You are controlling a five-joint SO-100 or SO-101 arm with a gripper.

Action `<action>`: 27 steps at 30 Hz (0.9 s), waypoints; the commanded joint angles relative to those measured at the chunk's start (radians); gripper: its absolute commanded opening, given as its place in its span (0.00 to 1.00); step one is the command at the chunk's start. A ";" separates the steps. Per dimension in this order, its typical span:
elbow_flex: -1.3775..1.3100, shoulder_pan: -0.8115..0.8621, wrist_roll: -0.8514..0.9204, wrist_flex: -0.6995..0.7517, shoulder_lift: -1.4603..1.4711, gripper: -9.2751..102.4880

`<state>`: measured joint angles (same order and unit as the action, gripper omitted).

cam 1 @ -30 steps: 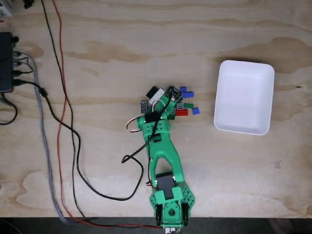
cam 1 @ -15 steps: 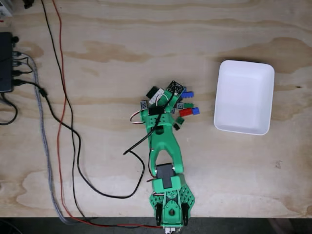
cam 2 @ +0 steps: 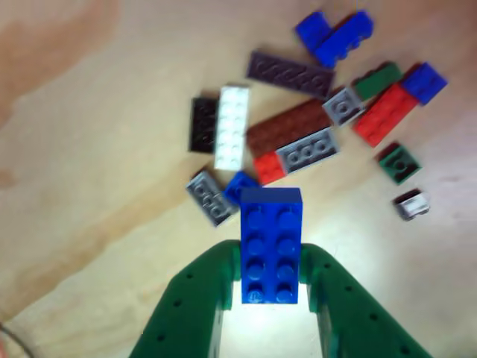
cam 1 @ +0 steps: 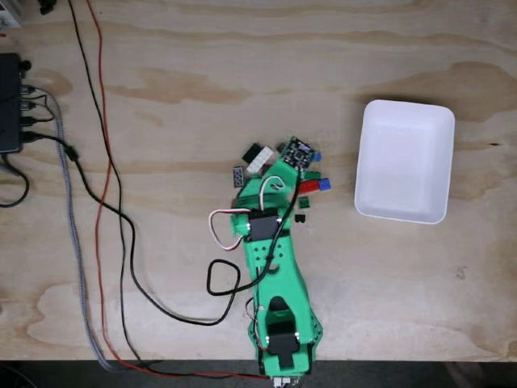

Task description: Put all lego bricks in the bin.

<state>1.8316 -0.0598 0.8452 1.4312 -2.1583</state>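
Blue brick (cam 2: 270, 245), hard, light, slick plastic, sits clamped by its long sides in the hand (cam 2: 270, 287); studs up, grip looks secure. Remaining bricks (cam 2: 298, 145) lie clustered on the surface (cam 1: 161, 97), left of the bin (cam 1: 404, 160). Fixed view: arm (cam 1: 271, 259) covers part of the pile.
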 commanded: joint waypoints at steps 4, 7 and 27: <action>0.106 0.626 0.374 -0.359 0.032 0.08; 0.120 0.778 0.443 -0.500 0.061 0.08; -0.089 0.198 0.155 0.218 -0.225 0.30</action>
<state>1.8577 0.4633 1.0861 1.2793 -2.2350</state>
